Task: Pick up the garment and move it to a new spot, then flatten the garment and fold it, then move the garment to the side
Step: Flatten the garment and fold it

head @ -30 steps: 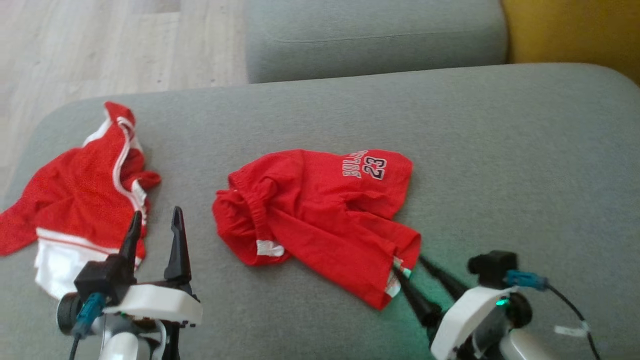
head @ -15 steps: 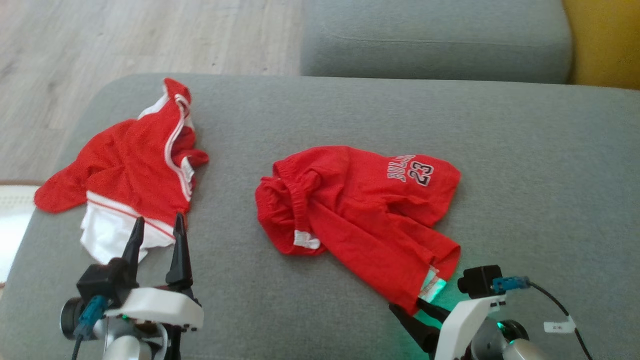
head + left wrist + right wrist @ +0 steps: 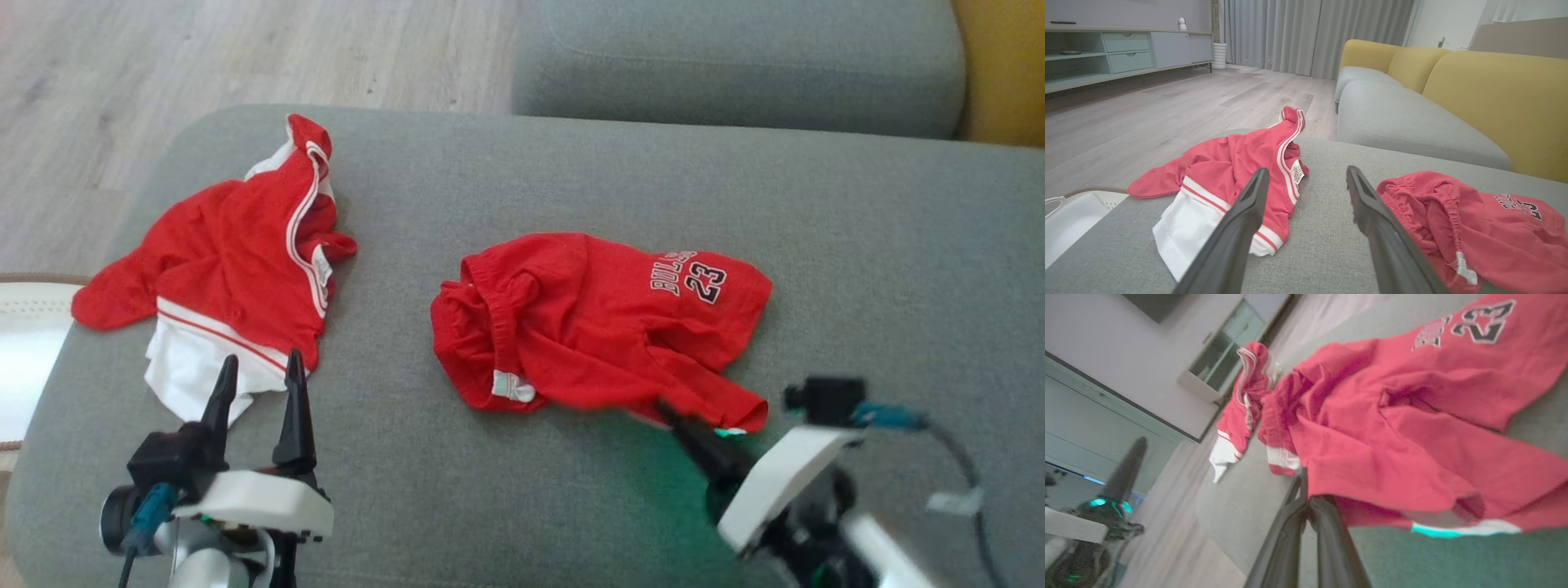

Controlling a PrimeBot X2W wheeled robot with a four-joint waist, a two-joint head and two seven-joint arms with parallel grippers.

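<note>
1. Presently, I find the right claw (image 3: 665,407) with its two dark fingers pressed together, pinching the near hem of one leg of the red shorts (image 3: 604,327).
2. From that pinch the red shorts run ahead of the right claw and off to its left, crumpled on the grey cushion (image 3: 571,180). The elastic waistband and a small white label lie at the end farthest to the left. The "23" print lies ahead of the claw, on the far side of the cloth.
3. I note the left claw (image 3: 260,359) well apart to the left of the right claw, fingers spread wide and holding nothing.
4. Just ahead of the left claw lies a red-and-white jersey (image 3: 237,261), its white hem nearest the fingertips. Whether fingertip and cloth touch I cannot tell.
5. Left of the left claw, past the cushion's edge, sits a white basket (image 3: 24,343).
6. Beyond both claws I record a wooden floor (image 3: 245,49), and in the left wrist view a yellow backrest (image 3: 1494,94) to the right.
</note>
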